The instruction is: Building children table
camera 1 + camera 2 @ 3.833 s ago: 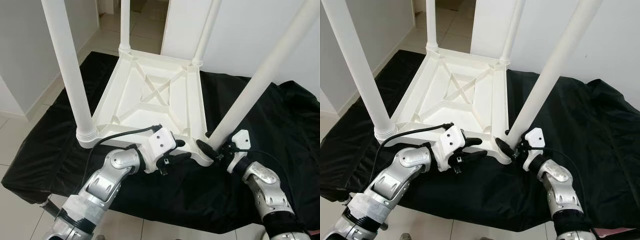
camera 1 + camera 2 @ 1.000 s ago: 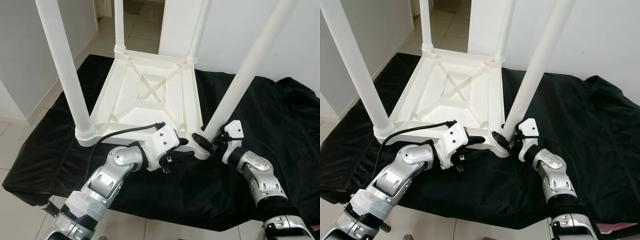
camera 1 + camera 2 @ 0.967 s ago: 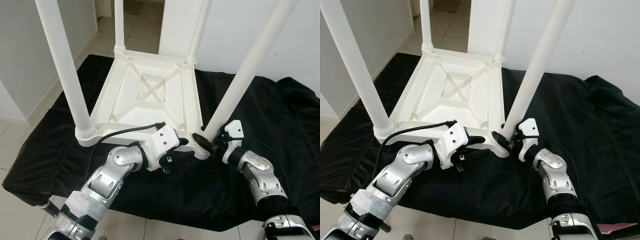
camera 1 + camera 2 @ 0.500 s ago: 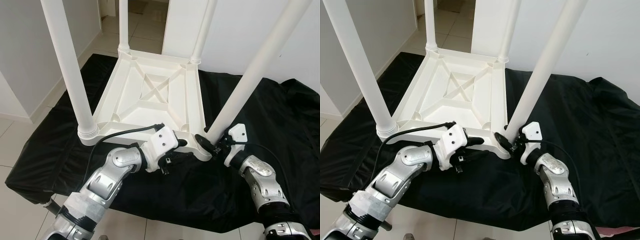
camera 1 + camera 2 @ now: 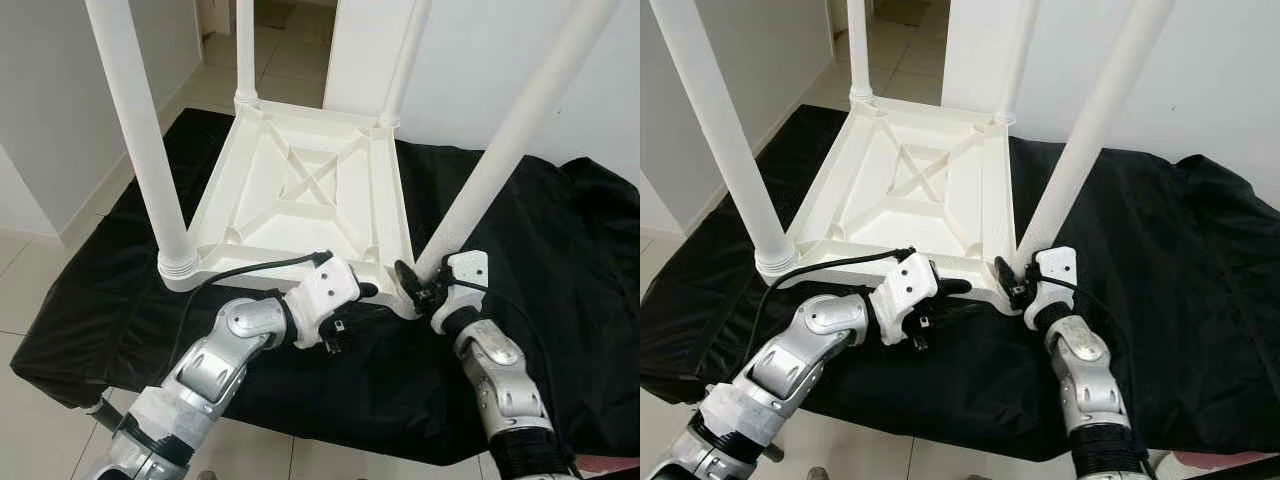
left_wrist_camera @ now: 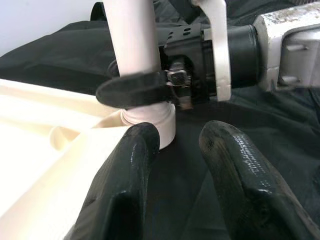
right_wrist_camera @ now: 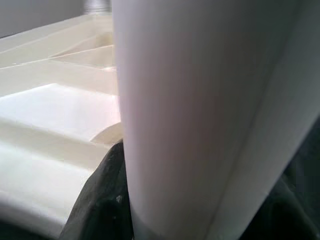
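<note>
1. One white plastic children's table (image 5: 305,190) lies upside down on a black cloth (image 5: 540,270), its ribbed underside facing up with an X-shaped brace in the middle.
2. Four white legs stand up from its four corners: two far ones (image 5: 245,50) (image 5: 408,60), one at the near left corner (image 5: 140,140) and one at the near right corner (image 5: 510,140).
3. The near left leg ends in a ribbed collar seated in its corner socket.
4. The right gripper (image 5: 412,285) is at the near right corner; its two black fingers are closed around the base of that leg, one on each side, just above the socket. The left wrist view shows one finger (image 6: 132,90) wrapped across the leg.
5. The left gripper (image 5: 355,305) rests at the table's near edge, just left of the same corner. Its two fingers (image 6: 125,185) are parted with nothing between them; one lies against the table's rim, the other over the cloth.
6. The cloth covers a low surface above a pale tiled floor (image 5: 30,290).
</note>
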Controlling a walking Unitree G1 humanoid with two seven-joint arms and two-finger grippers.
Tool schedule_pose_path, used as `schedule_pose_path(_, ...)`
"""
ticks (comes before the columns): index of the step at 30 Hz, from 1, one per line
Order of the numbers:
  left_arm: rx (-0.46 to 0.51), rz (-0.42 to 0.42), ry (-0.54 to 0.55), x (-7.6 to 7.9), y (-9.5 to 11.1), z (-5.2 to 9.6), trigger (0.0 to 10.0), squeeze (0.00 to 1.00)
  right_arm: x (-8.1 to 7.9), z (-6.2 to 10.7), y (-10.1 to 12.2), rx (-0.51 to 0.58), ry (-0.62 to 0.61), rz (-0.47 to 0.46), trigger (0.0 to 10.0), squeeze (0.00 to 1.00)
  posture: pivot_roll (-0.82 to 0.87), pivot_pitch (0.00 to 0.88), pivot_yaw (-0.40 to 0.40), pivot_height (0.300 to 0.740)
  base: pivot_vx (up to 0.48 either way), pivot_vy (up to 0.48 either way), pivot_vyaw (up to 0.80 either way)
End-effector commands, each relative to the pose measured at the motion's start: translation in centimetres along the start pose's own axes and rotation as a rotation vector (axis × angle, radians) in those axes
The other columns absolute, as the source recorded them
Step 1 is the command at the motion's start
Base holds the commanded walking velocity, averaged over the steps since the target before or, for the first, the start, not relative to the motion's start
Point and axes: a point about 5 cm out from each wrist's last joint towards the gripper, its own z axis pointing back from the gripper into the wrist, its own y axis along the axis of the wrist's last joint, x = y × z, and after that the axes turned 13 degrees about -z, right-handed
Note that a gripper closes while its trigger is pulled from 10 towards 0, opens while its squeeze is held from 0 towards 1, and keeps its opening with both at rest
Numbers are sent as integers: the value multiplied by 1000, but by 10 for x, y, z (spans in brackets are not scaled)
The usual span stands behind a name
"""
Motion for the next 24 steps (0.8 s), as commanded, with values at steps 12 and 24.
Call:
schedule_pose_path(12,16,3,-73,7,2,-2,10000,0,-43,5,-13,22,-265,-113,10000,0,-59,0,-76,740,0,0,0)
schedule_pose_path(24,21,0,-77,8,2,-3,10000,0,-43,4,-3,56,-219,-87,10000,43,-73,0,-81,740,0,0,0)
